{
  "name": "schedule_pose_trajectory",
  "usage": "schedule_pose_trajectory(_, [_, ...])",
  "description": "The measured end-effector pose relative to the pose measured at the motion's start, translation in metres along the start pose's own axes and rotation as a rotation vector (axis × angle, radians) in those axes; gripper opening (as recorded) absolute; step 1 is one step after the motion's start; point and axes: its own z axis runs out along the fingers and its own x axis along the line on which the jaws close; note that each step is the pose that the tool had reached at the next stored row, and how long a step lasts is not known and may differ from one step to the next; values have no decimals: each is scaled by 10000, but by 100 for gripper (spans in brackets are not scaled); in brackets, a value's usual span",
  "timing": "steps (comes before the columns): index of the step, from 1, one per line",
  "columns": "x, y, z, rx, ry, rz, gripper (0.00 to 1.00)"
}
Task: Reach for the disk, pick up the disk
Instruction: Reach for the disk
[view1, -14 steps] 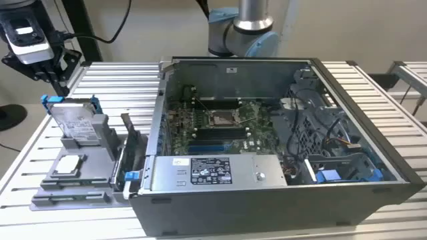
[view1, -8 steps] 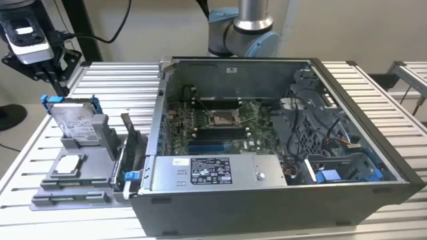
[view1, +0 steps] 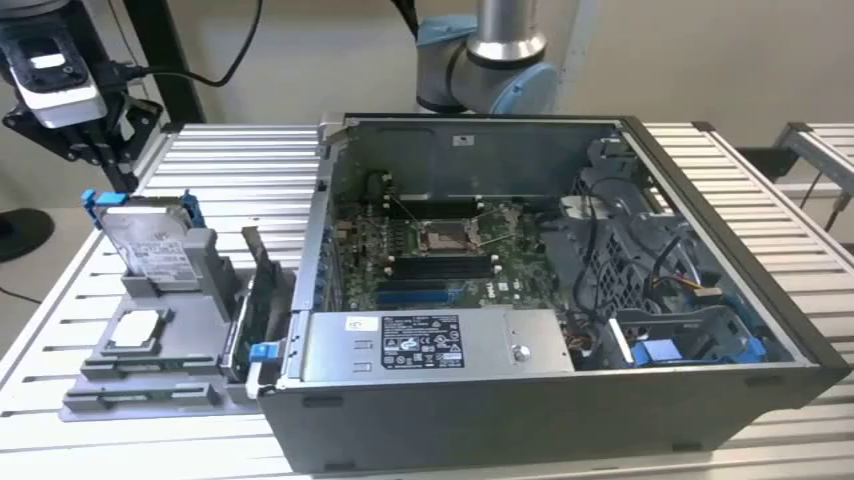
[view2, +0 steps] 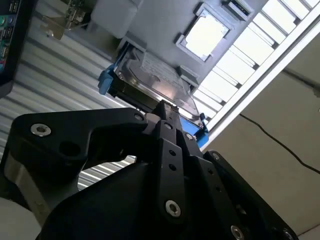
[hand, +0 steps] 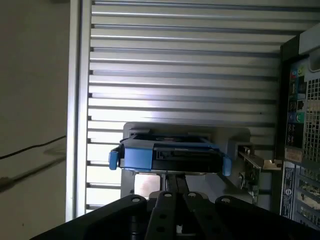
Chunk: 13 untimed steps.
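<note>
The disk (view1: 150, 240) stood tilted on edge in a grey holder (view1: 180, 290) on the slatted table (view1: 227, 160), at the exterior view's left, near the open computer case (view1: 561, 390). Its blue frame showed at both ends. A small square chip (view1: 136, 328) lay on the nearer part of that same holder.

Your claw (hand: 176, 178) hung above the disk and a little beyond it, apart from it and touching nothing. In both wrist views its black fingers (view2: 167, 135) lay together with no real gap and nothing between them, their tips aimed at the disk's upper edge.

A joint of your arm (view1: 487, 50) showed behind the case's far wall. The wrist sat at the far left of the exterior view, over the table's far edge, and pointed down toward the holder.
</note>
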Motion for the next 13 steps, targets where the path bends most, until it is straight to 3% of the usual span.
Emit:
schedule_pose_trajectory(4, [76,23,1,-1,-1,-1,0])
schedule_pose_trajectory(13, [272,174,12,-2,-3,-2,0])
